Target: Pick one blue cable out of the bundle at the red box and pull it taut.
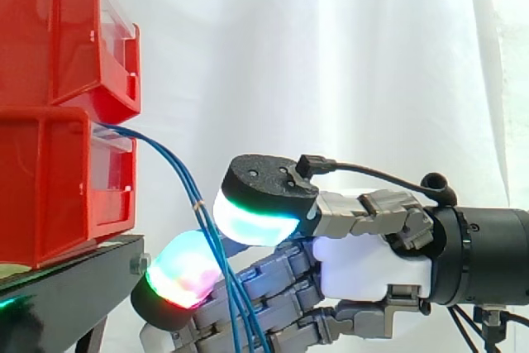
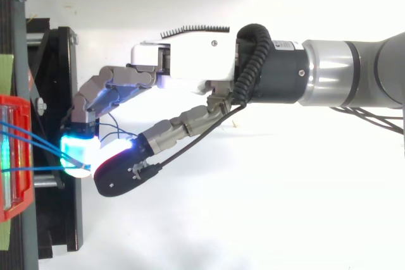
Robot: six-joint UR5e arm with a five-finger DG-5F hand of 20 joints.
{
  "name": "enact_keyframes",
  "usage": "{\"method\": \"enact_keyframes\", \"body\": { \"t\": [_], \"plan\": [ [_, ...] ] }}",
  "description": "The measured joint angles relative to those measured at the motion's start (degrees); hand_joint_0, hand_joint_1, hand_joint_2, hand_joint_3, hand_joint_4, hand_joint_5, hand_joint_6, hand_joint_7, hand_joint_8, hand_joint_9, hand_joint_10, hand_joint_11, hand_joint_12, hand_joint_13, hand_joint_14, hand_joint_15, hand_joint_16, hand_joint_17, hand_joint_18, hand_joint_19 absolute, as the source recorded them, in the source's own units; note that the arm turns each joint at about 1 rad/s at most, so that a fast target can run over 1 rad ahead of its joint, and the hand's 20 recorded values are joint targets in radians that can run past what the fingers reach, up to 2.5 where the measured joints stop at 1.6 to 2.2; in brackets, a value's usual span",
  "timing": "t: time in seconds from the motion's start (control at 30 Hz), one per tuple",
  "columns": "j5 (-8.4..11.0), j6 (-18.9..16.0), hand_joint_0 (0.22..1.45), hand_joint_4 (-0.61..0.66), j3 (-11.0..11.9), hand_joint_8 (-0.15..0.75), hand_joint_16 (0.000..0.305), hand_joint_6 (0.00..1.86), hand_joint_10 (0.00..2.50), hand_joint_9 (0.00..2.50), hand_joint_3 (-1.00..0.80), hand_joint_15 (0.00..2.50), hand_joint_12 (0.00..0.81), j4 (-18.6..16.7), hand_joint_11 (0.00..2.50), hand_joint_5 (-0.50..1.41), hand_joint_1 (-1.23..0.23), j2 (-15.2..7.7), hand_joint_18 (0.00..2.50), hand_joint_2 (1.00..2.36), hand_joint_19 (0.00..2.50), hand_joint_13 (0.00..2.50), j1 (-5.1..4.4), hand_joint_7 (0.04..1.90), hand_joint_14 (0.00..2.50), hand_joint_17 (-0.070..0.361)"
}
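Thin blue cables point(image 1: 197, 201) leave the mouth of the lower red plastic bin point(image 1: 50, 188) and sag in a loose arc down to the right. They run on past the hand's pads toward the bottom edge of the side view. A small pale band point(image 1: 198, 203) sits on them just above the pads. The strands lie close together and I cannot count them.

They pass between the glowing thumb pad point(image 1: 252, 222) above and a glowing fingertip pad point(image 1: 183, 270) below. The robot hand point(image 1: 372, 266) reaches in level from the right, fingers bent toward the thumb. From above, one strand point(image 2: 44, 169) runs nearly straight from the bin to where the cyan pad comes near the black-backed thumb. I read this as thumb and finger still slightly apart around the cables. I cannot tell whether one strand lies between them or several.

Step in hand, as I judge it: the hand is still getting into place and the grasp has not closed, since the pads stand apart.

Next move: raise the hand a little and close thumb and finger on the cables. I would keep it gentle and watch for extra strands riding along. The lower bin sits under an upper red plastic bin point(image 1: 58, 31) on the black stand point(image 1: 74, 283) before the white curtain point(image 1: 347, 55), and a hard tug could shift the stack.
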State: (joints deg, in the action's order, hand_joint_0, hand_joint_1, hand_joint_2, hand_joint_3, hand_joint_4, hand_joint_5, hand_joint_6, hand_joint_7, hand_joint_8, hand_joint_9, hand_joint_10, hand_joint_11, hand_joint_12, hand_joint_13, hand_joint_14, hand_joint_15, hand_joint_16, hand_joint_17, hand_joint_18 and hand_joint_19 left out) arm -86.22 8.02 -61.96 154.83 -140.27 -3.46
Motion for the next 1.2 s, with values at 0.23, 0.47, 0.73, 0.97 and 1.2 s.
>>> {"method": "enact_keyframes", "body": {
  "t": [0.23,0.47,0.73,0.97,1.2],
  "plan": [
    [0.18,0.2,0.6,0.12,0.0,0.356,0.051,0.94,0.0,0.62,-0.16,0.14,0.355,-0.2,0.17,-0.17,-0.74,0.0,0.41,1.02,0.24,0.5,-0.17,0.67,0.0,0.114],
    [0.26,0.2,0.53,0.18,0.0,0.368,0.053,0.91,0.0,0.65,-0.41,0.15,0.369,-0.3,0.19,-0.17,-0.75,0.0,0.43,1.01,0.26,0.52,-0.2,0.65,0.01,0.12],
    [0.26,0.4,0.5,0.17,0.1,0.395,0.055,0.89,0.0,0.74,-0.5,0.16,0.385,-0.6,0.21,-0.15,-0.72,0.0,0.48,1.0,0.26,0.56,-0.46,0.69,0.0,0.124],
    [0.25,0.5,0.6,0.15,0.2,0.379,0.049,0.9,0.01,0.79,-0.38,0.18,0.362,-1.8,0.25,-0.13,-0.78,0.0,0.52,1.01,0.28,0.62,-0.61,0.77,0.01,0.111],
    [0.16,0.5,0.62,0.04,0.9,0.383,0.049,0.93,0.0,0.8,-0.23,0.21,0.362,-1.9,0.28,-0.13,-0.81,0.0,0.56,1.02,0.29,0.65,-0.61,0.82,0.01,0.11]
  ]
}}
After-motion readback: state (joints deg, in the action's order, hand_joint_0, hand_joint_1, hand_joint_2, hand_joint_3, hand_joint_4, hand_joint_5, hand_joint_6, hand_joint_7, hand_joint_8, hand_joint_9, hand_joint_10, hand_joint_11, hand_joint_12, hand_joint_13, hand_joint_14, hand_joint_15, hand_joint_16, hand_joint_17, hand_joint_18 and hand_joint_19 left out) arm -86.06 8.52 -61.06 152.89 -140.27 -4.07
